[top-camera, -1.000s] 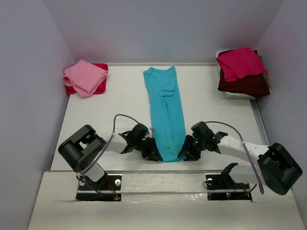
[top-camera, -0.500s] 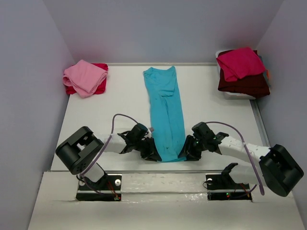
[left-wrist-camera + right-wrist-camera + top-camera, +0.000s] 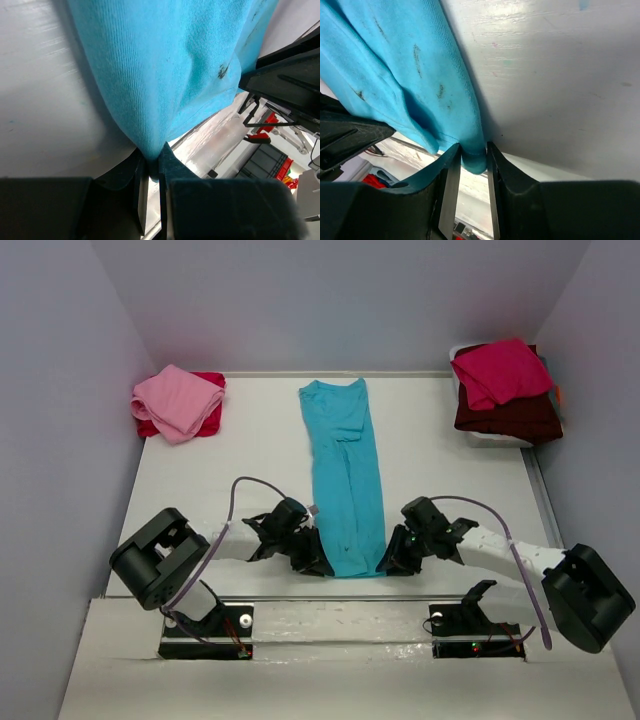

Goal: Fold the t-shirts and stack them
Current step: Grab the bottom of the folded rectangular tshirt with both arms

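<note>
We pinch the turquoise shirt (image 3: 345, 480) with the left gripper closed on cloth at its 7 o'clock corner, right gripper (image 3: 392, 562) still closing at 5 o'clock.

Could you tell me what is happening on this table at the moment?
Two robot arms are folding shirts. The turquoise t-shirt lies as a long narrow strip down the middle of the table, already folded lengthwise. The left gripper pinches its near left corner and the right gripper is still closing around its near right corner, both low at the near edge. A pink t-shirt lies on a red t-shirt at the far left, and a crimson t-shirt on a dark maroon t-shirt at the far right.
</note>
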`<state>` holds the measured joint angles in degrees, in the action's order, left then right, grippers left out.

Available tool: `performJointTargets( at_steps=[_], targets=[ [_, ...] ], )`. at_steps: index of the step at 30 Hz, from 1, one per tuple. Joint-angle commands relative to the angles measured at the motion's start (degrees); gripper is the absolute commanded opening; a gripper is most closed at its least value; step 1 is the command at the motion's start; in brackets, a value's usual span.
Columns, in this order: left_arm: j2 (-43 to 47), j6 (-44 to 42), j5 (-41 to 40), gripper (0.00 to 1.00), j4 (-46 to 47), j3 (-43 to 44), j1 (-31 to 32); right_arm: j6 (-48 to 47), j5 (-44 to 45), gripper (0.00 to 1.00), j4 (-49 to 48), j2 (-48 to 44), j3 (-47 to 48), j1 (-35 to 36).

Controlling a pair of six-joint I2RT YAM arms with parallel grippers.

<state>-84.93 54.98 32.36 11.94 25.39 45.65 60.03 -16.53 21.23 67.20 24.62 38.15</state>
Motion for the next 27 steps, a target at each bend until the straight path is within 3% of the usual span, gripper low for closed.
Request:
performJointTargets(
  at_steps=[1, 5, 10, 19, 27],
  targets=[
    [-1.56, -4.0, -9.86, 0.11, -9.83, -2.62, 0.05, -1.05, 4.93, 0.31, 3.2, 1.97, -1.6, -0.27],
    [-2.0, -4.97, -10.65, 0.11, -10.89, -2.1, 0.05, -1.76, 4.67, 0.17, 1.88, 3.46, -1.07, -0.27],
    [-1.39, -5.59, -11.53, 0.11, -11.85, -2.1, 0.05, -2.64, 3.7, 0.07, 1.7, 4.7, 0.25, -0.27],
    [2.74, -5.85, -14.25, 0.11, -18.7, -0.34, 3.39, -5.45, 0.19, 0.07, 5.04, 2.59, 2.36, -0.27],
    [5.47, 0.46, -15.13, 0.11, -21.87, 0.98, 14.88, -8.78, -4.11, 0.07, 11.1, -0.49, 5.43, -0.27]
  ],
)
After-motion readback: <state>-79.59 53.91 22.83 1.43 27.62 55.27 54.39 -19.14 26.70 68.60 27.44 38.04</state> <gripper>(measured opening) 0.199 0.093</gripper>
